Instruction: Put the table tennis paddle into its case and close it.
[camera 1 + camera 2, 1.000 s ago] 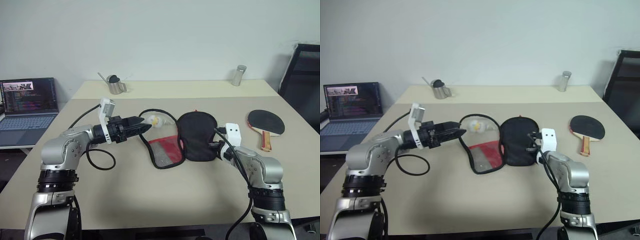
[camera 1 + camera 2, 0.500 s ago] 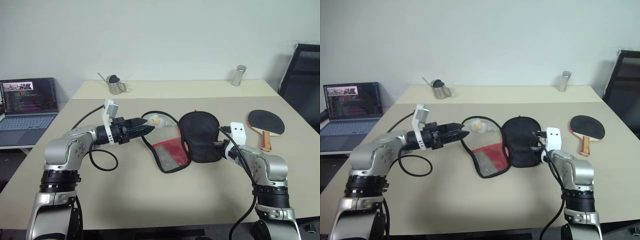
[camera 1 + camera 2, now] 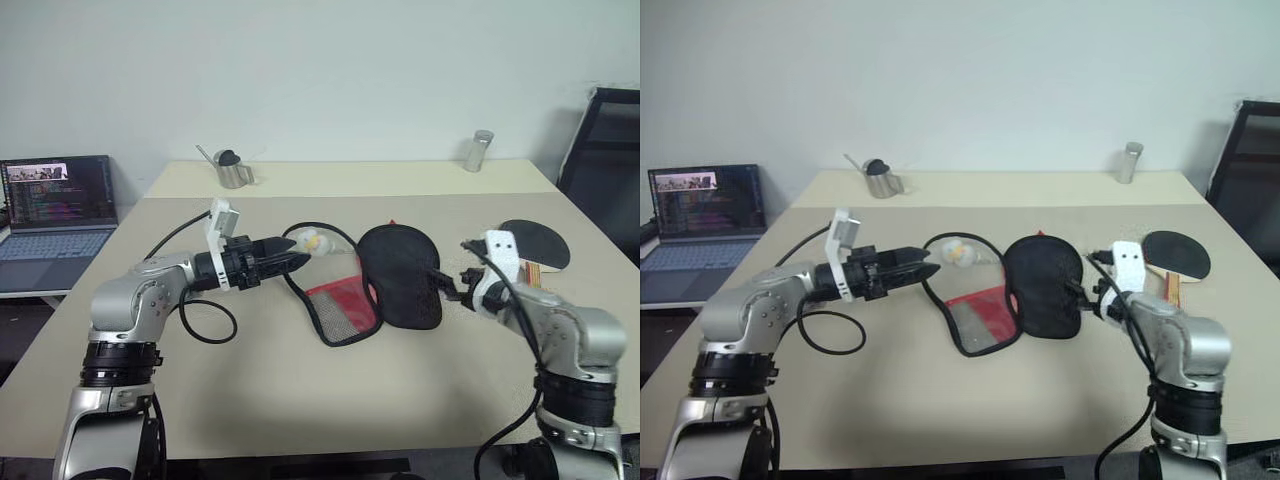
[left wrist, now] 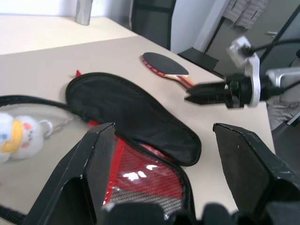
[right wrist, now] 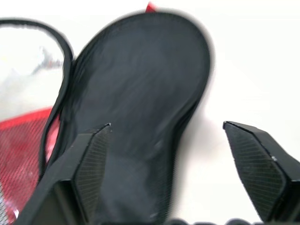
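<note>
Right pincer point(image 3: 1087, 292): fingers apart, empty, just beside the case's edge.
Left pincer point(image 3: 290, 258): fingers apart, empty.
Case point(image 3: 400, 272): open, between both pincers.
Paddle point(image 4: 165, 65): beyond right pincer.

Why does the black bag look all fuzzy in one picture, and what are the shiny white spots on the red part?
Right wrist view: the case is smeared with soft edges, which looks like motion blur. Left wrist view: the other arm's right pincer is a bit blurry too, and the bright white spots are glare on the clear pocket over the case's red mesh. Head views: even, soft light and mostly sharp.
</note>
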You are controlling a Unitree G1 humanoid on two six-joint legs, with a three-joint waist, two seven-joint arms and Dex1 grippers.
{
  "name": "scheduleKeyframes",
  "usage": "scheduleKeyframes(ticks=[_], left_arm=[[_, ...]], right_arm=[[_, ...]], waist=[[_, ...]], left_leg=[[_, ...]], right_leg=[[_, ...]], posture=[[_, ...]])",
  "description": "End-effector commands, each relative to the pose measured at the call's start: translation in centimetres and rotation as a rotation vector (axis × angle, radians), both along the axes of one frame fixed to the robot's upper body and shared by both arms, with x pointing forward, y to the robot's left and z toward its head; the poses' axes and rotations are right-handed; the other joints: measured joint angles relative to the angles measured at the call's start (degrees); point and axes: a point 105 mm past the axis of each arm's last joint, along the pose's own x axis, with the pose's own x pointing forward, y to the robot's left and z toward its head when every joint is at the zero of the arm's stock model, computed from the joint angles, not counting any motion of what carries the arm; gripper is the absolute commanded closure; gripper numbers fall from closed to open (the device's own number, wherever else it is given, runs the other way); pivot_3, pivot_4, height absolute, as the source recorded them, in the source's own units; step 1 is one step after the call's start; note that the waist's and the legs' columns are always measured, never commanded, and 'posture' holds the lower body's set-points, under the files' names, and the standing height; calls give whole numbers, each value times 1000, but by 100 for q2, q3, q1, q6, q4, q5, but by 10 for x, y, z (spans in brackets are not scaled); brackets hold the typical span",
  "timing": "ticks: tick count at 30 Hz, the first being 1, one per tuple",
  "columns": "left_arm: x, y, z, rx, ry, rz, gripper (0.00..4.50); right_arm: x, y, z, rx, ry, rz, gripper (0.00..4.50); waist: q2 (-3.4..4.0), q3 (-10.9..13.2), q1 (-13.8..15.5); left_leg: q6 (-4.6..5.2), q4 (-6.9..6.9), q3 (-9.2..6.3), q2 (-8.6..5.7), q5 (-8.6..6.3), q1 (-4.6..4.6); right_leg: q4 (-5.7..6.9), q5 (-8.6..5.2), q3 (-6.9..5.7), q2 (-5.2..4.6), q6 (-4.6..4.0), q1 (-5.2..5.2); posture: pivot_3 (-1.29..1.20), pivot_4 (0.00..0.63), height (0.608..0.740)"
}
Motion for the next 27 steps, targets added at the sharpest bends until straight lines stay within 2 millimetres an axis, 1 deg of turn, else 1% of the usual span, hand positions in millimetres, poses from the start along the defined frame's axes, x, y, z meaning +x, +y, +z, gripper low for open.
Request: scheduleKeyframes(ticks=[1, 3, 5, 8, 13, 18, 23, 25, 26, 27], left_arm=[[-16, -18, 12, 9, -76, -118, 858], [-20, -26, 13, 20, -95, -161, 858], [-19, -32, 12, 50, -128, -177, 858], [-15, -44, 11, 127, -219, -200, 858], [-11, -63, 18, 130, -303, -242, 858], [-11, -73, 19, 118, -320, -269, 858], [-11, -73, 17, 119, -316, -273, 858], [-11, -71, 16, 123, -314, -272, 858], [-11, -71, 15, 125, -313, -272, 858], [-11, -70, 15, 128, -312, -270, 858]], right_arm=[[3, -24, 17, -61, -81, -55, 4], [7, -43, 16, -118, -78, -135, 4], [12, -61, 12, -148, -69, -215, 4], [19, -90, 0, -197, -40, -338, 4], [32, -117, -20, -204, -1, -459, 4], [45, -130, -33, -182, -4, -528, 4], [52, -133, -57, -154, 50, -524, 4], [53, -134, -62, -150, 65, -513, 4], [53, -134, -64, -150, 70, -509, 392], [52, -135, -66, -156, 75, -499, 628]], waist=[[0, 0, 1], [0, 0, 1], [0, 0, -1], [-1, 0, 1], [-1, 1, -7], [0, 1, -19], [0, 1, -18], [-1, 0, -21], [-1, 1, -23], [-1, 1, -22]], left_leg=[[0, -1, 1, 0, 0, 0], [0, -2, 2, 0, 0, 0], [0, -2, 4, 0, 0, 0], [0, -1, 7, 1, 0, 2], [0, -2, 16, 0, 0, 2], [1, -5, 20, 3, 0, 6], [1, -4, 24, 4, 0, 5], [1, -3, 24, 4, 0, 6], [0, -3, 25, 4, 0, 8], [0, -2, 26, 4, 0, 8]], right_leg=[[-1, 0, 0, 0, 0, 0], [-2, 0, 1, 1, 0, 0], [-2, 0, 2, 1, 0, 1], [0, 0, 5, 2, 0, 1], [-1, 0, 13, 2, 0, 0], [-1, 0, 19, 8, 0, 0], [-1, 0, 22, 9, 0, 0], [-1, 0, 23, 9, 0, 0], [-1, 1, 24, 9, 0, 2], [0, 1, 27, 9, 1, 2]], posture=[[0, 150, 740], [0, 150, 740], [0, 150, 740], [0, 150, 740], [0, 150, 740], [0, 150, 740], [0, 150, 740], [0, 150, 740], [0, 150, 740], [0, 150, 740]])
